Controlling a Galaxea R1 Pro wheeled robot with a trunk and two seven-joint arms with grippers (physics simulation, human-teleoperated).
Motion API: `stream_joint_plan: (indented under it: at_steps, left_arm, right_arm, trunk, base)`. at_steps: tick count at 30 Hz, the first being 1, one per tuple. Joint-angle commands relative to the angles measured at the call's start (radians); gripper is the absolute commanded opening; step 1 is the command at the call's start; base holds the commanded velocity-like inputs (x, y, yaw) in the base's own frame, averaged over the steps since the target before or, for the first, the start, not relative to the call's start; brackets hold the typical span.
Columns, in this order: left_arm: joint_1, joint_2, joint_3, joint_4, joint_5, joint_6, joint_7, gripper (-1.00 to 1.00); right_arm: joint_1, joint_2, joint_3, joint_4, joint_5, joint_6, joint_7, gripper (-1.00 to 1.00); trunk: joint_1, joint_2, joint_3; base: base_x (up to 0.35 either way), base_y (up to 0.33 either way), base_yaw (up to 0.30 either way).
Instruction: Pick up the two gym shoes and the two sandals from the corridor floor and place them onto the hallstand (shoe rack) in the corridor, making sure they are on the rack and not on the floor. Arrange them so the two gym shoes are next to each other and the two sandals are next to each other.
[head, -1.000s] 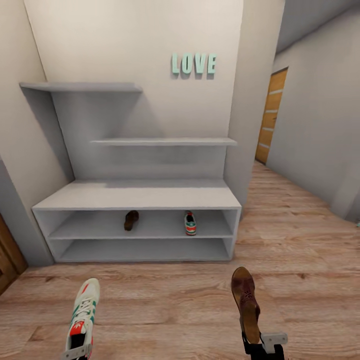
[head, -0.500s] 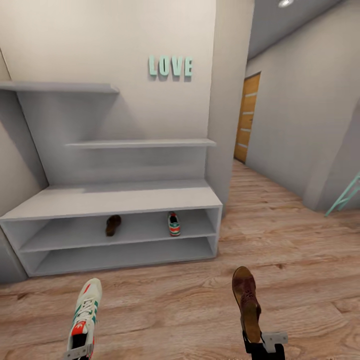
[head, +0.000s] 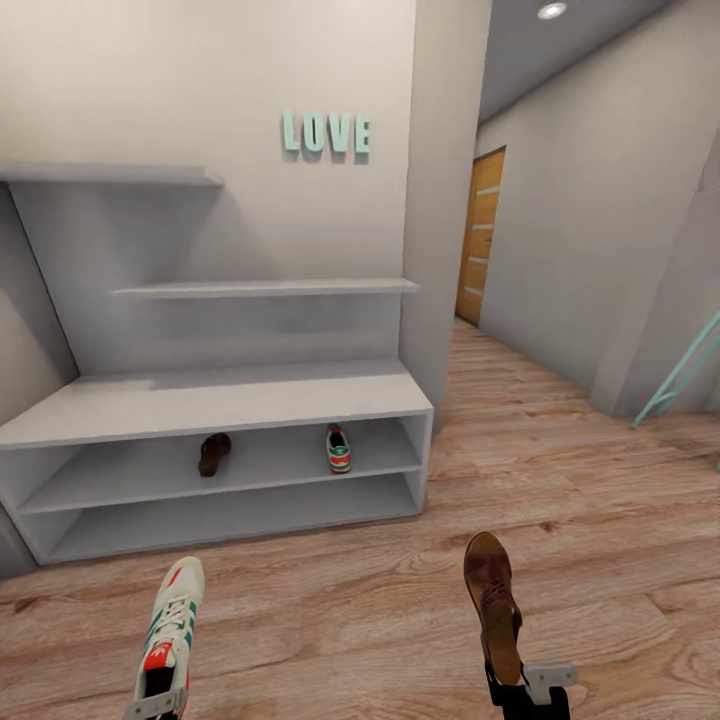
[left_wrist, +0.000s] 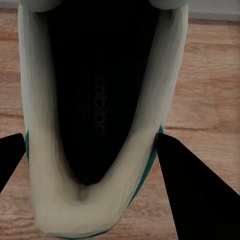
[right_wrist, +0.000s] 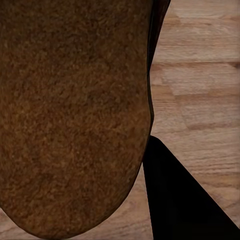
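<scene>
- Left gripper (left_wrist: 92, 165): clamped on the heel of a gym shoe (head: 168, 632), dark fingers (left_wrist: 187, 185) on either side of the heel in the left wrist view. Shoe sits at 7 o'clock in the head view, toe pointing toward 12, held over the corridor floor (head: 340, 610).
- Right gripper (head: 528, 690): pinching the heel end of a brown sandal (head: 492, 600), at 5 o'clock in the head view, toe toward 12. Right wrist view: sandal (right_wrist: 70, 110) close up, one dark finger (right_wrist: 180, 200) beside it, wood planks behind.
- Hallstand (head: 230, 400): at 8–9 o'clock, against the wall, ahead of both held shoes.
- Upper open tier holds the second sandal (head: 213, 453) and the second gym shoe (head: 338, 449), apart from each other, sandal toward 9, shoe toward 3.
- Lower tier and two wall shelves: nothing seen on them.
- "LOVE" letters (head: 327, 133) on the wall at 12.
- Wooden door (head: 481, 235) down the corridor at 1 o'clock.
</scene>
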Motion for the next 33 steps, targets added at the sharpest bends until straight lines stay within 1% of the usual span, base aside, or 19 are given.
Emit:
stream_joint_plan:
  at_steps: [1, 8, 11, 13, 14, 16, 17, 19, 20, 22, 23, 24, 25, 26, 27, 29, 31, 33]
  left_arm:
    - [-0.001, 0.000, 0.009, 0.001, -0.008, -0.003, -0.006, -1.00]
    - [-0.005, -0.003, 0.011, 0.000, -0.010, 0.007, -0.006, -1.00]
    - [-0.014, -0.004, -0.009, -0.001, -0.026, 0.018, -0.004, -1.00]
    - [-0.017, -0.005, -0.028, -0.006, -0.041, 0.036, -0.003, -1.00]
    - [-0.021, -0.006, -0.039, -0.009, -0.048, 0.057, -0.003, -1.00]
    - [-0.056, -0.011, -0.054, -0.013, -0.057, 0.126, -0.003, -1.00]
    - [-0.128, -0.014, -0.062, -0.015, -0.062, 0.248, -0.004, -1.00]
    - [-0.188, -0.015, -0.064, -0.016, -0.063, 0.337, -0.004, -1.00]
    - [-0.204, -0.015, -0.065, -0.016, -0.063, 0.360, -0.004, -1.00]
    - [-0.272, -0.017, -0.066, -0.016, -0.064, 0.452, -0.005, -1.00]
    - [-0.289, -0.017, -0.066, -0.015, -0.064, 0.475, -0.005, -1.00]
    - [-0.323, -0.018, -0.069, -0.015, -0.066, 0.520, -0.005, -1.00]
    - [-0.340, -0.019, -0.072, -0.016, -0.067, 0.542, -0.005, -1.00]
    - [-0.373, -0.022, -0.082, -0.016, -0.069, 0.586, -0.005, -1.00]
    - [-0.389, -0.024, -0.089, -0.016, -0.070, 0.607, -0.005, -1.00]
    - [-0.447, -0.034, -0.124, -0.015, -0.074, 0.684, -0.006, -1.00]
    - [-0.474, -0.040, -0.143, -0.015, -0.074, 0.719, -0.005, -1.00]
    - [-0.522, -0.049, -0.172, -0.015, -0.075, 0.782, -0.004, -1.00]
  right_arm:
    - [-0.001, 0.000, -0.007, 0.001, 0.004, -0.003, 0.004, -1.00]
    - [-0.001, 0.000, -0.008, 0.001, 0.004, -0.003, 0.004, -1.00]
    - [-0.001, 0.000, -0.008, 0.000, 0.004, -0.003, 0.004, -1.00]
    - [-0.001, -0.001, -0.008, -0.001, 0.004, -0.003, 0.004, -1.00]
    - [-0.001, -0.001, -0.008, -0.001, 0.004, -0.003, 0.004, -1.00]
    - [-0.001, -0.003, -0.009, -0.001, 0.004, -0.003, 0.004, -1.00]
    - [-0.001, -0.021, -0.010, -0.002, 0.003, -0.002, 0.003, -1.00]
    - [-0.001, -0.048, -0.022, -0.011, 0.002, 0.001, 0.003, -1.00]
    - [-0.001, -0.056, -0.028, -0.016, 0.001, 0.002, 0.003, -1.00]
    - [-0.001, -0.079, -0.067, -0.040, 0.000, 0.014, 0.002, -1.00]
    - [-0.001, -0.082, -0.080, -0.045, 0.000, 0.020, 0.002, -1.00]
    - [-0.001, -0.088, -0.109, -0.055, 0.001, 0.033, 0.003, -1.00]
    - [-0.001, -0.090, -0.123, -0.059, 0.001, 0.041, 0.003, -1.00]
    - [-0.001, -0.094, -0.152, -0.068, 0.001, 0.055, 0.003, -1.00]
    - [-0.001, -0.096, -0.165, -0.073, 0.001, 0.061, 0.004, -1.00]
    - [-0.001, -0.101, -0.203, -0.085, 0.002, 0.079, 0.004, -1.00]
    - [-0.001, -0.102, -0.213, -0.088, 0.002, 0.084, 0.004, -1.00]
    - [-0.001, -0.103, -0.224, -0.091, 0.003, 0.089, 0.004, -1.00]
  trunk:
    - [0.000, 0.000, -0.001]
    - [0.000, 0.000, -0.001]
    - [0.000, 0.000, -0.001]
    - [0.000, 0.000, -0.001]
    - [0.000, 0.000, -0.001]
    - [0.000, 0.000, -0.001]
    - [0.000, 0.000, -0.001]
    - [0.000, 0.000, -0.001]
    - [0.000, 0.000, -0.001]
    - [0.000, 0.000, -0.001]
    - [0.000, 0.000, -0.001]
    - [0.000, 0.000, -0.001]
    - [0.000, 0.000, -0.001]
    - [0.000, 0.000, -0.001]
    - [0.000, 0.000, -0.001]
    - [0.000, 0.000, -0.001]
    - [0.000, 0.000, -0.001]
    - [0.000, 0.000, -0.001]
  base:
    - [0.000, 0.000, 0.000]
    - [0.000, 0.000, 0.000]
    - [0.000, 0.000, 0.000]
    - [0.000, 0.000, 0.000]
    - [0.000, 0.000, 0.000]
    - [0.000, 0.000, 0.000]
    - [0.000, 0.000, 0.000]
    - [0.000, 0.000, 0.000]
    - [0.000, 0.000, 0.000]
    - [0.000, 0.000, 0.000]
    - [0.000, 0.000, 0.000]
    - [0.000, 0.000, 0.000]
    - [0.000, 0.000, 0.000]
    - [0.000, 0.000, 0.000]
    - [0.000, 0.000, 0.000]
    - [0.000, 0.000, 0.000]
    - [0.000, 0.000, 0.000]
    - [0.000, 0.000, 0.000]
